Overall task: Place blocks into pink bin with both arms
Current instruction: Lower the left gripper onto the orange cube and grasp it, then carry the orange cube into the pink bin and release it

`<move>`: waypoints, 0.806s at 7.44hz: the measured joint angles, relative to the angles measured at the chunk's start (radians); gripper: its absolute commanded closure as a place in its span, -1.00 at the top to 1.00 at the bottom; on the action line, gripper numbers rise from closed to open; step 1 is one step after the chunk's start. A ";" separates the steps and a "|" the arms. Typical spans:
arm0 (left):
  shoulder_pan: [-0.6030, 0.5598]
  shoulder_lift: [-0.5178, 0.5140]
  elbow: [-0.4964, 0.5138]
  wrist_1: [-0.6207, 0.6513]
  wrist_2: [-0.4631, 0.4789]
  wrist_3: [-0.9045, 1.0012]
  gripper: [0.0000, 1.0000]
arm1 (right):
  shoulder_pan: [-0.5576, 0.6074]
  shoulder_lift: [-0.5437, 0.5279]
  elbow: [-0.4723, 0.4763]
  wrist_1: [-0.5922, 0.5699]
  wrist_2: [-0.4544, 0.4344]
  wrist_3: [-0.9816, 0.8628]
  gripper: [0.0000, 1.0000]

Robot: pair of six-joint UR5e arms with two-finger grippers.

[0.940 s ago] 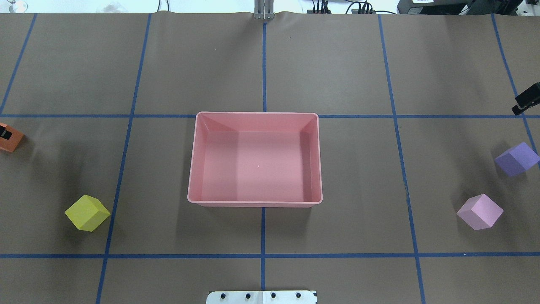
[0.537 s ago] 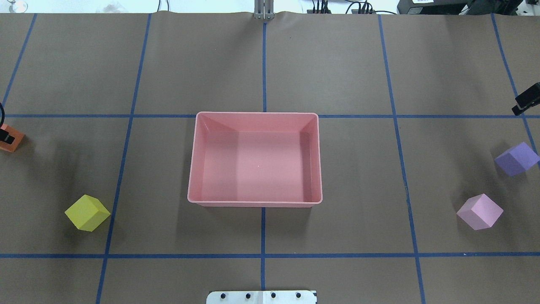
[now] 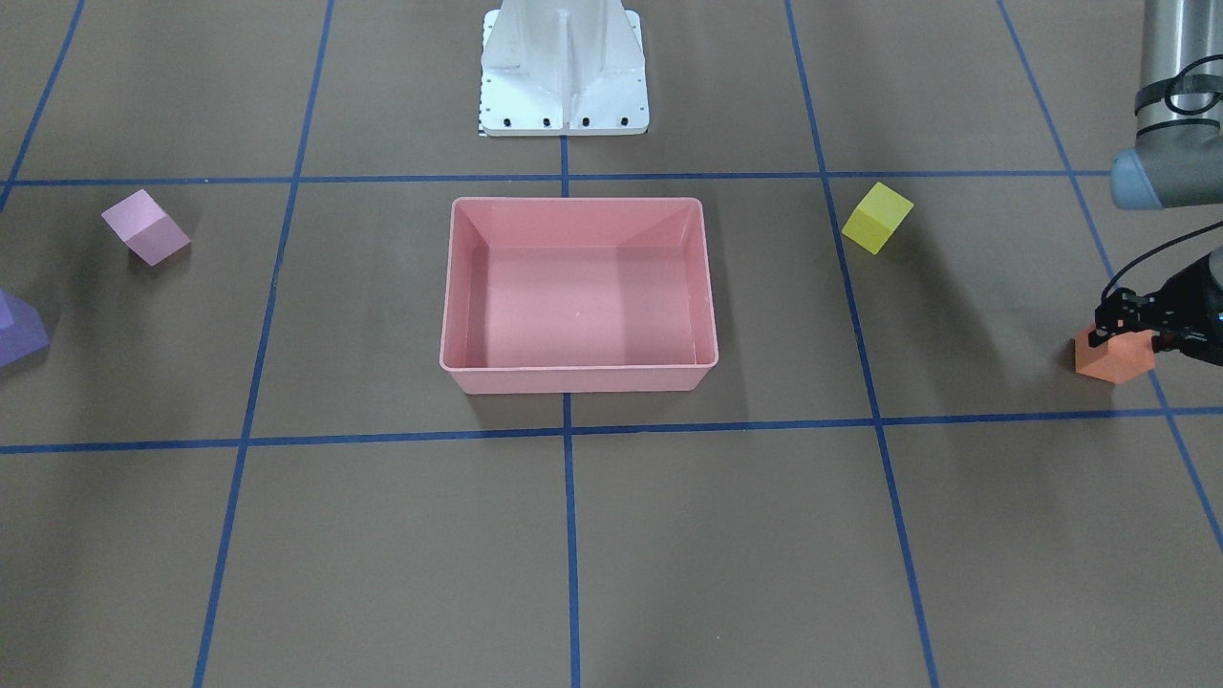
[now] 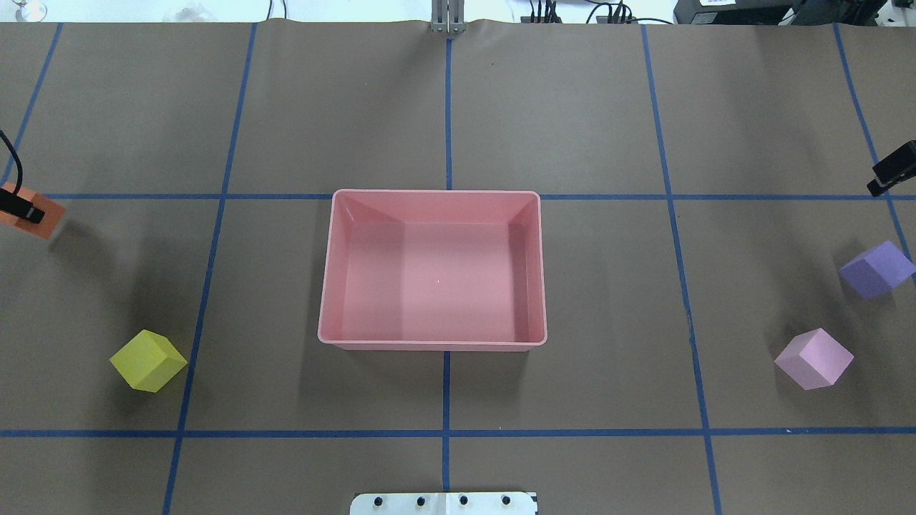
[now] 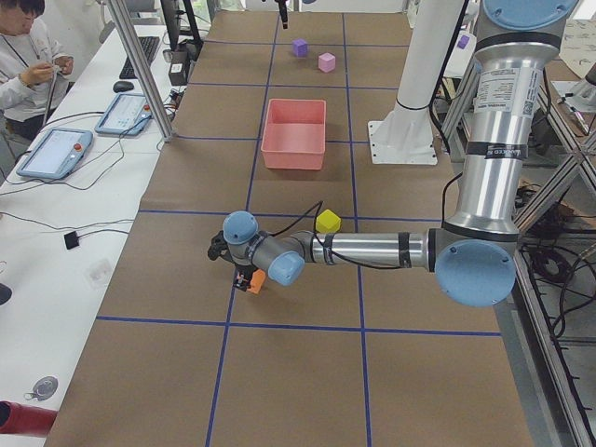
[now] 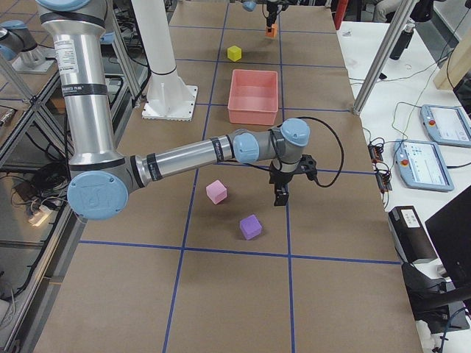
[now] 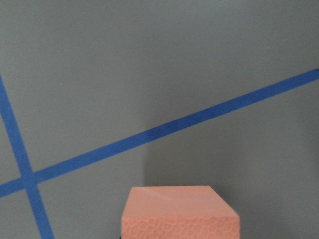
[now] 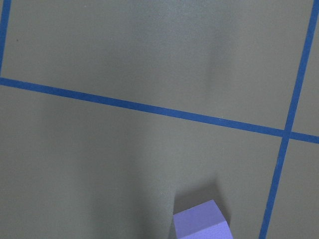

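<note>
The pink bin stands empty mid-table. My left gripper at the far left edge is shut on the orange block and holds it; the block fills the bottom of the left wrist view. The yellow block lies on the left side, nearer the robot. The light pink block and the purple block lie on the right. My right gripper hangs beyond the purple block, mostly cut off by the frame edge. I cannot tell whether it is open or shut.
The white pedestal stands behind the bin on the robot's side. Blue tape lines cross the brown table cover. In the left exterior view a person sits at a side bench with tablets.
My left gripper has moved with the orange block, which has shifted toward the far side. The right gripper and the other blocks have not moved.
</note>
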 measured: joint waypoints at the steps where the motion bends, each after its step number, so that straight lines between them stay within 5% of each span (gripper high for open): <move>1: 0.004 -0.010 -0.069 0.019 -0.008 -0.115 -0.82 | -0.001 0.001 0.001 0.000 0.000 0.000 1.00; 6: 0.279 -0.231 -0.265 0.033 0.023 -0.858 -0.71 | -0.005 0.002 0.002 0.000 0.000 0.000 1.00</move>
